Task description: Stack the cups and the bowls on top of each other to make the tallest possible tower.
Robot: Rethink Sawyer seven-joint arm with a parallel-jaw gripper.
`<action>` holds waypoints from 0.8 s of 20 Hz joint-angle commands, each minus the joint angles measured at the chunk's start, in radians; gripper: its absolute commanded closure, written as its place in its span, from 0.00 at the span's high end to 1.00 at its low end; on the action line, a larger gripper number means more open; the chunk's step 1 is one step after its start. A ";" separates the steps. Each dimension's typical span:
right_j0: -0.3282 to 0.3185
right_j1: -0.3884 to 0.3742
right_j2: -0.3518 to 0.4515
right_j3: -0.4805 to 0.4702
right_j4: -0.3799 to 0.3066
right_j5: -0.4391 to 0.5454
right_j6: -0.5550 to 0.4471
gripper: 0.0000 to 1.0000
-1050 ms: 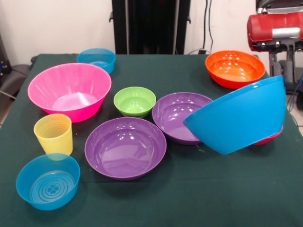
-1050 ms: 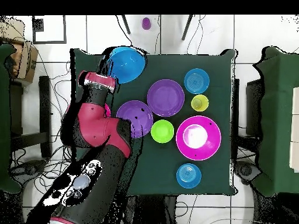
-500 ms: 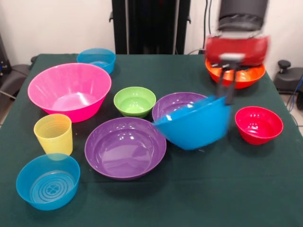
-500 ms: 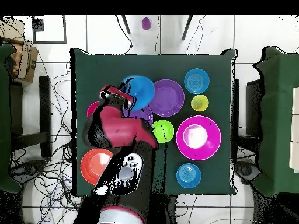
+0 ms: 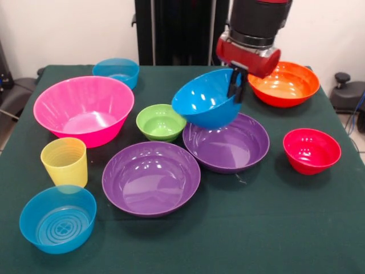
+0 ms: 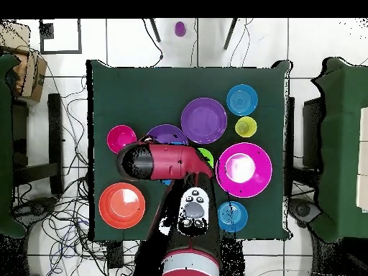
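My gripper (image 5: 236, 90) is shut on the rim of a glossy blue bowl (image 5: 202, 105). The bowl hangs tilted in the air, above the gap between the green bowl (image 5: 161, 121) and the far purple bowl (image 5: 228, 142). On the table stand a near purple bowl (image 5: 151, 178), a large pink bowl (image 5: 84, 108), an orange bowl (image 5: 283, 83), a red bowl (image 5: 312, 149), two translucent blue bowls (image 5: 57, 218) (image 5: 116, 71) and a ribbed yellow cup (image 5: 64, 161). In the overhead view the arm (image 6: 162, 162) hides the gripper and the held bowl.
The dark green table (image 5: 256, 228) has open cloth along its near right part. A small purple cup (image 6: 180, 29) lies on the floor beyond the table. Cables run over the floor around the table.
The arm has swung from the table's right edge to the middle, carrying the blue bowl down and leftward. The red bowl that it hid now shows.
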 commanded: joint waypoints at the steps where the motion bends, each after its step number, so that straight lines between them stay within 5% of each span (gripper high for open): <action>1: 0.019 -0.037 0.185 0.039 -0.072 0.019 -0.125 0.00; 16: 0.039 -0.006 0.159 -0.009 -0.151 -0.073 -0.068 0.00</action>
